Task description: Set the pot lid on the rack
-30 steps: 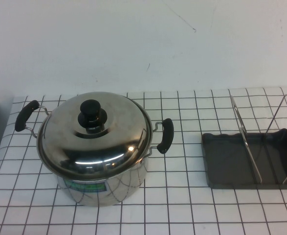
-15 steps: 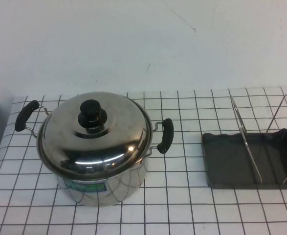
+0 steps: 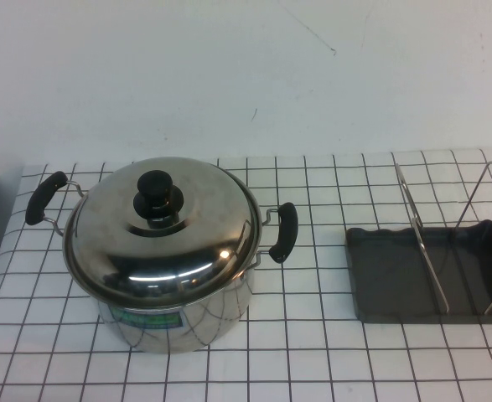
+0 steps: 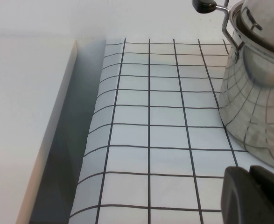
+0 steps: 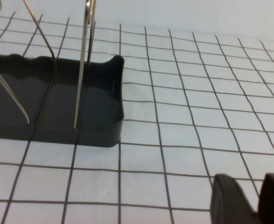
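i see the round, domed, shiny stainless-steel pot lid [image 3: 157,226] with its black round knob [image 3: 155,193] sitting squarely on the steel pot [image 3: 178,314], which stands on the white gridded table cover [image 3: 313,352]. the pot's two black side handles [image 3: 283,232] stick out on either side, and a green label shows low on its near wall. neither tool touches the lid; no arm shows in the high view at all.

the thin silver wire rack [image 3: 434,243] of upright prongs stands in its dark grey rectangular plastic tray [image 3: 380,293], well apart from the pot, on my right side of the table.

my left gripper [image 4: 256,196] appears only as a dark block at the edge of its wrist view, low over the grid cover and just beside the pot's curved steel wall [image 4: 253,98]; its fingers are pressed together with nothing between them. one black handle shows past the pot's rim from there.

my right gripper [image 5: 249,198] hangs low over the cover, near the tray's corner [image 5: 113,102] but clear of it. its two dark fingertips [image 5: 228,198] stand a little apart, holding nothing, with white grid showing in the gap.
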Motion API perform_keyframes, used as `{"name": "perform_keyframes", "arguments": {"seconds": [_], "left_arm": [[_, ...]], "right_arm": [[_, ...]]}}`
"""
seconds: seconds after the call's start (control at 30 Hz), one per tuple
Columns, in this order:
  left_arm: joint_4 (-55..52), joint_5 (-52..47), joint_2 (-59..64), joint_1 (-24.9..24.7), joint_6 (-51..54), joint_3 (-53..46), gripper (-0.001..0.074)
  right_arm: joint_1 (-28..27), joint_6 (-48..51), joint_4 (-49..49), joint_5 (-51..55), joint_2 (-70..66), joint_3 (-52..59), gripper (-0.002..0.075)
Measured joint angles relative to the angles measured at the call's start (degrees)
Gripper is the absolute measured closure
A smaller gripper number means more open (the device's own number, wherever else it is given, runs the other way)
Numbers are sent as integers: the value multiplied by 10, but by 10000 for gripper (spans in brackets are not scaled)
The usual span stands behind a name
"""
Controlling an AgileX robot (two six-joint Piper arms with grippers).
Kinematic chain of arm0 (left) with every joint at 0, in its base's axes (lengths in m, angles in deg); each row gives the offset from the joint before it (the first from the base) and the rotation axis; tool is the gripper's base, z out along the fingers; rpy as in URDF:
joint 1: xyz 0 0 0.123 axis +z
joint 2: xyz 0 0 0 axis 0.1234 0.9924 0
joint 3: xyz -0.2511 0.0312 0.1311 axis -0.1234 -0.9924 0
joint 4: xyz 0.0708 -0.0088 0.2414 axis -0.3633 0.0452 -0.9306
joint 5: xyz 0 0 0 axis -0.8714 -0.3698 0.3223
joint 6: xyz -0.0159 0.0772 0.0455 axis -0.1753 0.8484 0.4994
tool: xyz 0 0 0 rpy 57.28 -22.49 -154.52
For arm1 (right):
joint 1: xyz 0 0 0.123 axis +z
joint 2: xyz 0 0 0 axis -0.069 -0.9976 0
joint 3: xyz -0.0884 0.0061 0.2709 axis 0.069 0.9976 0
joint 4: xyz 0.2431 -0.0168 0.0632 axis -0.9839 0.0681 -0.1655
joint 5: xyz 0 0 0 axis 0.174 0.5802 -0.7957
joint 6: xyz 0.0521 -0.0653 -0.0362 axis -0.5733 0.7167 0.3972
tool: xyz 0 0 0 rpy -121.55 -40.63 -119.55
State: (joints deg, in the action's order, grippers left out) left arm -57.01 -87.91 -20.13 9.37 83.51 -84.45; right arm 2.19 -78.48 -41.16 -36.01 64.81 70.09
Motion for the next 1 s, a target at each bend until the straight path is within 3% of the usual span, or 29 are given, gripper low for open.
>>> {"name": "perform_keyframes", "arguments": {"seconds": [0.67,0.83,1.0], "left_arm": [[-1,18,0,0,0,-1,738],[-3,129,0,0,0,-2,738],[-3,338,0,0,0,-2,738]], "right_arm": [[0,0,16,-23,0,1,572],[0,0,79,-141,0,1,572],[0,0,136,-360,0,1,572]]}}
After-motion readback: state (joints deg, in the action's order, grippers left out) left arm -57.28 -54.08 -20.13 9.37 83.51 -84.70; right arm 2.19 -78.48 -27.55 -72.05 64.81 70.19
